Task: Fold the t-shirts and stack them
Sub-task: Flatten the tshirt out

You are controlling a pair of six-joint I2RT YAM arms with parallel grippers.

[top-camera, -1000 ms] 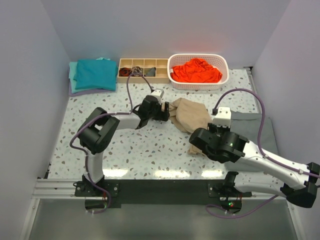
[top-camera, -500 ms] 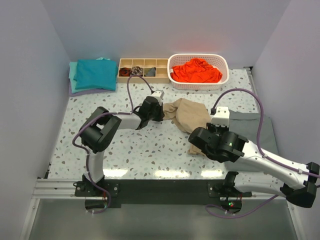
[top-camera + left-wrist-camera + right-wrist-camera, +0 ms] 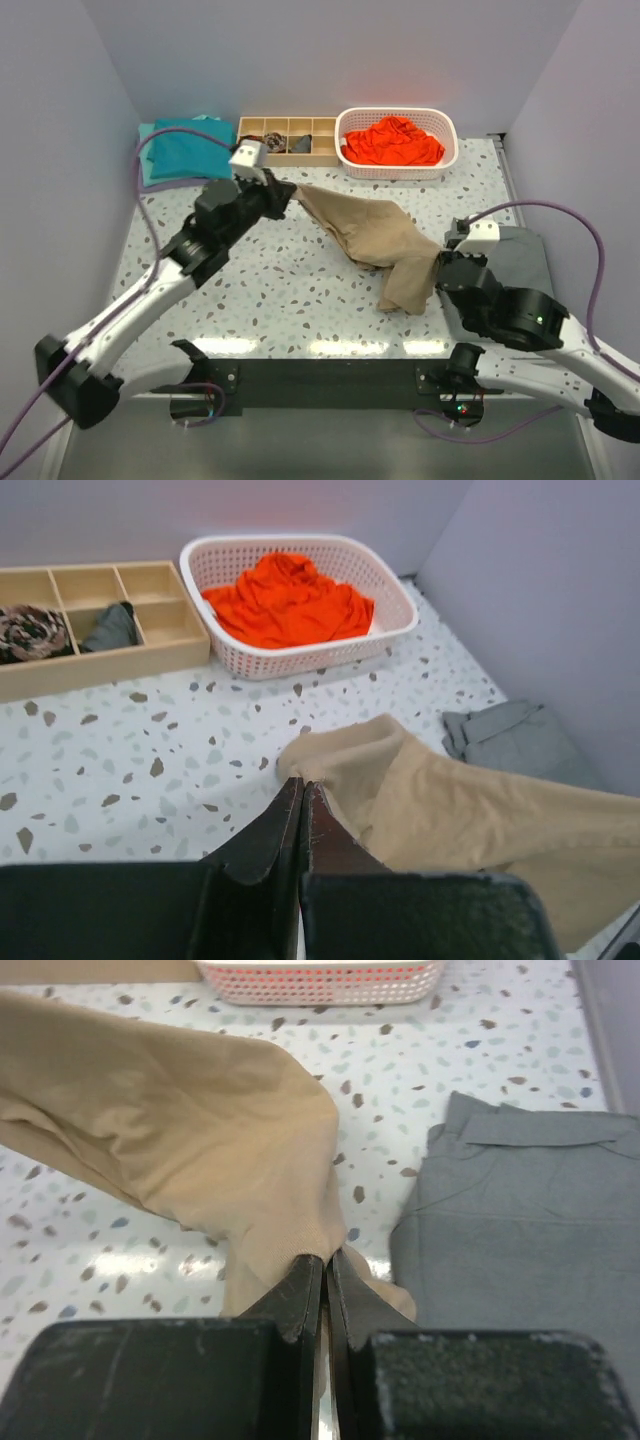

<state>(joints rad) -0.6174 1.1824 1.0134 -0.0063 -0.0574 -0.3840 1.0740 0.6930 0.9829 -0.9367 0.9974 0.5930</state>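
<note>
Table: white speckled terrazzo top (image 3: 300,300) boxed in by pale lilac walls, with both arm bases on the dark rail at the near edge.
Left arm: reaches in a long diagonal from the near-left corner toward the far middle, elbow high, wrist turned to the right, close in front of the wooden tray.
Left gripper (image 3: 285,193): jaws pressed together, pinching one edge of the tan t-shirt; in the left wrist view the cloth comes straight out from between the fingertips.
Right arm: lies low along the near-right side, forearm running leftward, wrist bent toward the far side.
Right gripper (image 3: 440,262): jaws pressed together on a bunched fold at the tan t-shirt's other end, just beside the grey cloth.
Tan t-shirt (image 3: 365,230): drawn out in a slanting band between the two grippers, from far left to near right across the middle of the table; a loose part droops to the tabletop near the right gripper.
Teal t-shirts (image 3: 185,148): folded pile in the far-left corner.
Orange-red t-shirt (image 3: 393,140): crumpled inside the white basket (image 3: 450,150) at the far right.
Wooden tray (image 3: 285,157): between the teal pile and the basket, small dark rolled items in its compartments.
Grey cloth (image 3: 520,262): flat at the right edge.
</note>
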